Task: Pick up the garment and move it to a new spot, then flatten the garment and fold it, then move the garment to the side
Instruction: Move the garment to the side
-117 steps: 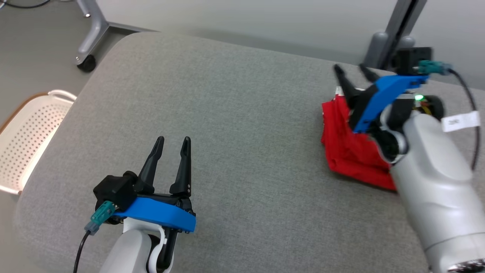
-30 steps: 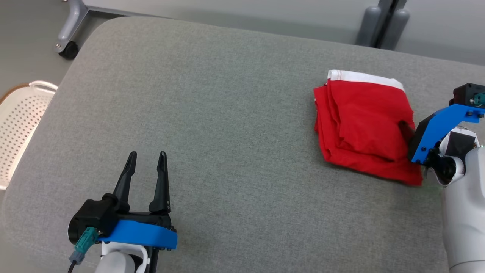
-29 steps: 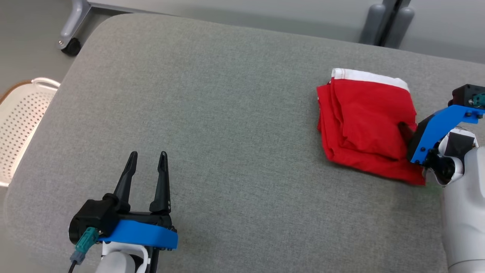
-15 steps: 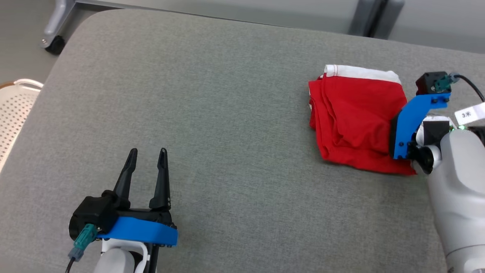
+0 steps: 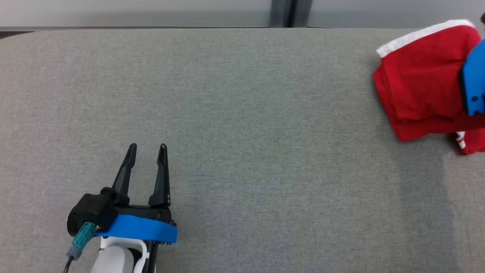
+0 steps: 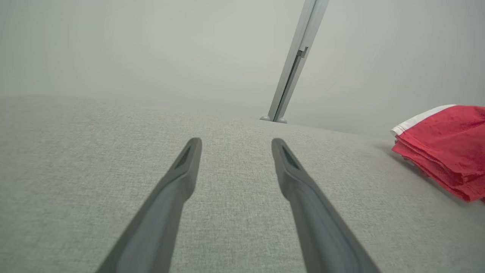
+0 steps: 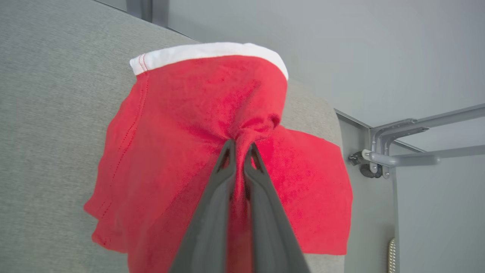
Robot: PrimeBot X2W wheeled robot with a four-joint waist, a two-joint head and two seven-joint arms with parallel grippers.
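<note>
**Raised and Pinched at Far Right**

Lifts the red garment, flat on the grey table half a second ago, into a bunched drape at the upper right of the head view. Clamps a twist of its cloth between the pressed-together fingers of the right tool, white waistband uppermost. Cannot tell whether the lowest fold clears the table. Holds the left tool at lower left, fingers parted, gripping nothing, well apart from the garment.
</note>
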